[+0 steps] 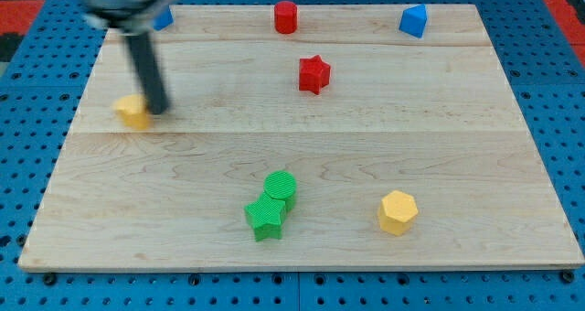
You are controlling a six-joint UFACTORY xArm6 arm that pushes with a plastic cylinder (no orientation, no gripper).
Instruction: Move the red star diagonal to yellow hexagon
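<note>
The red star lies on the wooden board right of centre in the upper half. The yellow hexagon sits near the view's bottom right, well below and right of the star. My tip is at the view's left, touching or right next to the right side of a small yellow block, far left of the red star. The rod is blurred.
A red cylinder and a blue block stand along the top edge. Another blue block is partly hidden behind the rod at top left. A green cylinder and green star touch near the bottom centre.
</note>
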